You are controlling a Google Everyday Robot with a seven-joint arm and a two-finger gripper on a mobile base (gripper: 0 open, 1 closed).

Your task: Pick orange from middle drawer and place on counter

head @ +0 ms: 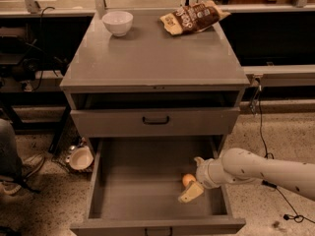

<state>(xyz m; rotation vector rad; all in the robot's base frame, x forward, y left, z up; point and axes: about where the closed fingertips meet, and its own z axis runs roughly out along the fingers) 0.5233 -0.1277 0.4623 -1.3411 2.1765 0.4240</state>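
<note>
This looks like a robotics lab or test bay, not a home. A plain grey cabinet (155,124) stands alone on a speckled floor (285,132), black cables (268,154) trail over that floor at the right, and metal-framed benches (280,73) run behind. A white robot arm (266,168) reaches in from the right, its gripper (190,179) low in the open drawer (142,191) with fingers spread, while a bowl (117,22) and a snack bag (193,17) sit on the counter (152,58).
</note>
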